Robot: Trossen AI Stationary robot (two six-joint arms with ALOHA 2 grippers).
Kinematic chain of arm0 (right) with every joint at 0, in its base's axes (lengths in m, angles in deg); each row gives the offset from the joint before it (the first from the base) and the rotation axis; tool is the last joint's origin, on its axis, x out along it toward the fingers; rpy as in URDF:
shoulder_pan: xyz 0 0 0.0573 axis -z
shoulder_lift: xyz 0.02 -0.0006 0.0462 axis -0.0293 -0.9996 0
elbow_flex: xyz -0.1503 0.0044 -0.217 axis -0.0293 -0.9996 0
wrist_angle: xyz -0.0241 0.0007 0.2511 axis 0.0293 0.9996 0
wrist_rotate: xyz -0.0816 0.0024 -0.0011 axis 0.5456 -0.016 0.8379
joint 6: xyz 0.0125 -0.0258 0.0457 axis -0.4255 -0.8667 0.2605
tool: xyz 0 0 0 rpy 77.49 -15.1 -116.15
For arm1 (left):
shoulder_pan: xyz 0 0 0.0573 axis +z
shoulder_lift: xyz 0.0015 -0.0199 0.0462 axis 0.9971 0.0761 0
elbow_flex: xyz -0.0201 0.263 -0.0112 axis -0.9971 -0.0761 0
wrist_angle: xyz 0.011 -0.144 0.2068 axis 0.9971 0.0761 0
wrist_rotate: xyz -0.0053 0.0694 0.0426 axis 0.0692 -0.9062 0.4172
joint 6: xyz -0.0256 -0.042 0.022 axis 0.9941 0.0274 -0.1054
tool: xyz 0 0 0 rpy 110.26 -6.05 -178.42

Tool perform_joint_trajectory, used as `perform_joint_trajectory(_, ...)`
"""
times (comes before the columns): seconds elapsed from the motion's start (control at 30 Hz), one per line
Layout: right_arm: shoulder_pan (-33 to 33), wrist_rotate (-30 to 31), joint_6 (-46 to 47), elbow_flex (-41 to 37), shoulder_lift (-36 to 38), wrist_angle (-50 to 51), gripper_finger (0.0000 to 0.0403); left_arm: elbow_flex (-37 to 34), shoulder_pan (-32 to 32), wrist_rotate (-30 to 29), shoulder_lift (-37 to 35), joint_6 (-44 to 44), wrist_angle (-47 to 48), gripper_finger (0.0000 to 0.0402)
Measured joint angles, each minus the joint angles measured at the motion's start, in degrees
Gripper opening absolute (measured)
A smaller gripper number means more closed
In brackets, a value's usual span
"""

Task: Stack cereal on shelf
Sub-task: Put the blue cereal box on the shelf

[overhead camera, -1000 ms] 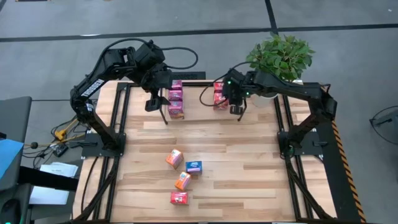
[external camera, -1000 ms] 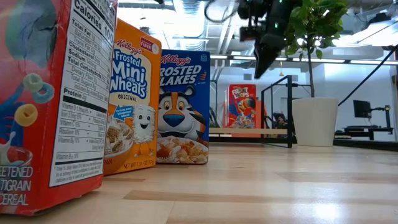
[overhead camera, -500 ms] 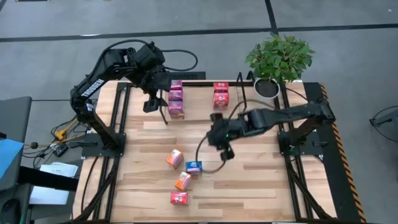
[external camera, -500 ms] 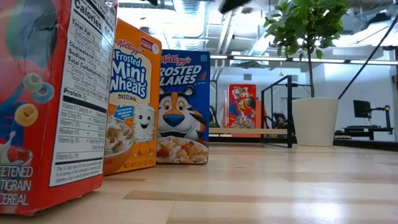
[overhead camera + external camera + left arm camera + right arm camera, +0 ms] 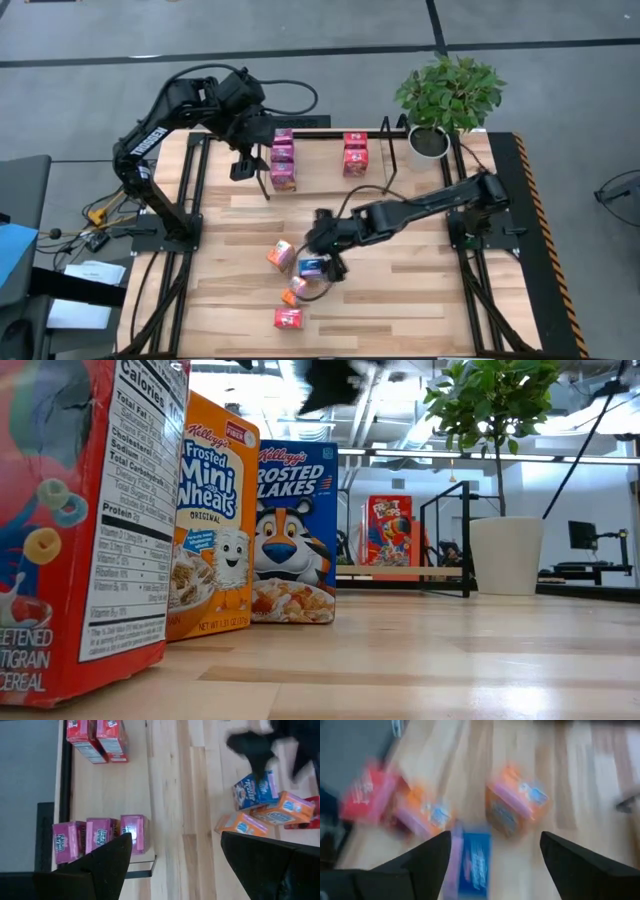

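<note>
From above, the right gripper reaches across the pale wooden slatted table and hangs over the small blue cereal carton, which sits mid-table between two small orange cartons, with a small red carton nearer the front edge. The left gripper hovers at the back beside a row of three magenta cartons standing within the thin black rod shelf, where two red cartons also stand; a leafy green plant in a white pot sits at the back right corner. The low view shows the red carton's side panel closest, then an orange carton and the blue carton upright on the wood, a red carton on the shelf far behind, and a blurred dark gripper above the blue one. The left wrist view looks past its own widely spread, empty fingers at the magenta row and red pair, with the loose cartons and the other arm beyond. The right wrist view, blurred, has its fingers spread wide and holding nothing, the blue carton lying between them and orange cartons around it.
</note>
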Motion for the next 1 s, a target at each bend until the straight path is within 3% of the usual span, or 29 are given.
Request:
perform_joint_trajectory(0.4,-2.0,-0.2,4.7,7.4,-8.0,6.2,0.0330,0.0,0.0,-0.2,-1.7,0.3,0.0,0.0297)
perform_joint_trajectory(1.0,-2.5,-0.3,8.1,7.9,-11.1,12.4,0.0319,0.0,0.0,-0.4,-2.3,0.9,0.0,0.0297)
